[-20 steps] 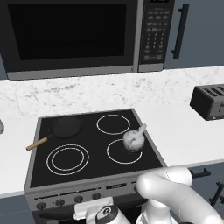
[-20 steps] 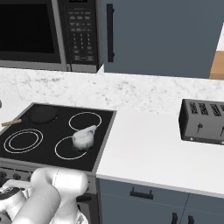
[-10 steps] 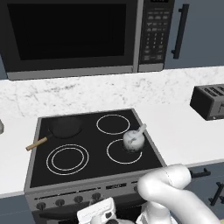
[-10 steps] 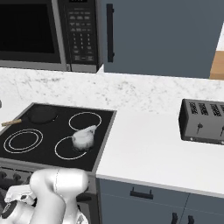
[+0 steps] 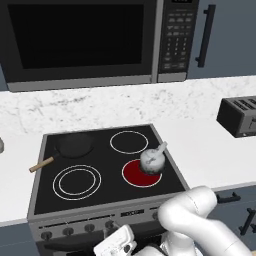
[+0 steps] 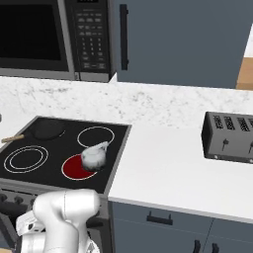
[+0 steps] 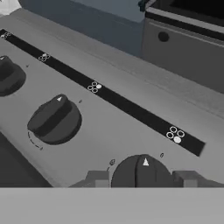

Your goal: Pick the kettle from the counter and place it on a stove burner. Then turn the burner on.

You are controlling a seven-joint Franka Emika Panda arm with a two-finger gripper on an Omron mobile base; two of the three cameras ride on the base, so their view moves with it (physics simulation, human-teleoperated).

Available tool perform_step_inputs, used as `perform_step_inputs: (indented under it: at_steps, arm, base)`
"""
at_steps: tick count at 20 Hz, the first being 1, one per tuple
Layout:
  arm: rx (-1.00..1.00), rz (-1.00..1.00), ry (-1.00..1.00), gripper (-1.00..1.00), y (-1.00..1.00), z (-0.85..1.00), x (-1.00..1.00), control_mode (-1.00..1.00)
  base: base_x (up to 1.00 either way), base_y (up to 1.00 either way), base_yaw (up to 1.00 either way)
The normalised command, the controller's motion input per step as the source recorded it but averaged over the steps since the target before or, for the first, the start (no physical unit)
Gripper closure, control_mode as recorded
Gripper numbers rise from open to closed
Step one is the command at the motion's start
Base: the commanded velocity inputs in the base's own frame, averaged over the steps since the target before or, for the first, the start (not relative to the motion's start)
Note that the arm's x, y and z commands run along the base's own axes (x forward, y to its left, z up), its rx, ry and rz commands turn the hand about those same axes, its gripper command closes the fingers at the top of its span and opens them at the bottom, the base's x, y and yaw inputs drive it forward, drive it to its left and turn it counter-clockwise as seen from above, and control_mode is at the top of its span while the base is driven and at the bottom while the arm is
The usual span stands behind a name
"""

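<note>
The small mottled white-grey kettle (image 5: pixel 151 160) (image 6: pixel 94 157) stands on the front right stove burner (image 5: pixel 134 176) (image 6: pixel 72 168), which glows red. The black glass stove (image 5: pixel 107 196) sits in the white marbled counter (image 5: pixel 210 145). My gripper (image 7: pixel 141 178) is low at the stove's grey front panel. Its two fingertips (image 7: pixel 97 178) press on either side of a dark knob (image 7: pixel 140 169) whose white pointer aims up. My hand (image 5: pixel 117 244) shows below the row of knobs in the left base view.
A dark pan (image 5: pixel 74 145) with a wooden handle rests on the back left burner. A toaster (image 5: pixel 240 116) (image 6: pixel 230 137) stands on the counter to the right. A microwave (image 5: pixel 80 40) hangs above. Three more knobs (image 7: pixel 54 119) lie left of the gripped one.
The front right burner under the kettle has turned from a white ring to a red glowing disc. My hand has shifted slightly at the stove front. The kettle has not moved.
</note>
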Motion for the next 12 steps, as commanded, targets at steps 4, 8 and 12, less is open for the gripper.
perform_step_inputs:
  at_steps: [4,8,12]
  arm:
    - [-0.4,0.3,0.0,1.0,0.89,0.09,-0.02,-1.0]
    - [-0.1,0.02,0.02,1.0,0.2,0.02,-0.02,-1.0]
    - [0.0,0.0,0.0,1.0,0.0,0.0,-0.01,-1.0]
  base:
    - [0.0,0.0,0.0]
    - [0.0,0.0,0.0]
    - [0.0,0.0,0.0]
